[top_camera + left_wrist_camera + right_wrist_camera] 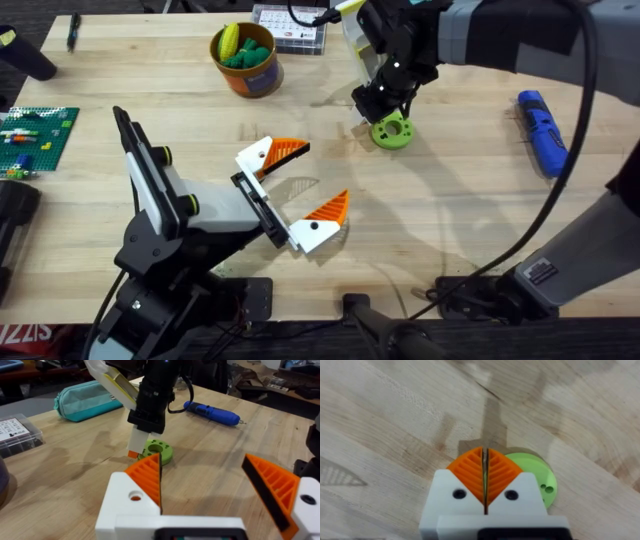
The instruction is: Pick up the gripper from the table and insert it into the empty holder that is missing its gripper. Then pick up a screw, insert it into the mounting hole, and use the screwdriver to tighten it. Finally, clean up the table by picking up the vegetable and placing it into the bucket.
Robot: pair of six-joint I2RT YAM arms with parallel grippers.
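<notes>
The right gripper (485,477) stands tip-down just beside the holder (392,131), its orange pads pressed together with nothing visible between them. In the right wrist view these fingers cover about half of the green ring, so its centre hole is hidden there; two small holes show on the exposed part. The left wrist view shows most of the ring (157,451), lying flat on the table (450,210), with the right arm's fingertips down at its edge; whether they touch the wood cannot be told.

The left gripper (302,187) hovers low over the middle of the table, its fingers spread wide apart and empty.

The small white-grey gripper piece cannot be made out anywhere; the dark bulk of the right arm hides the spot behind the ring.

The screwdriver (541,131) lies on the table's right side, well apart from the ring. The bucket (247,62) stands at the far side with yellow and green vegetables (245,45) inside; next to it a clear compartment box (292,28) is partly cut off by the right arm.
</notes>
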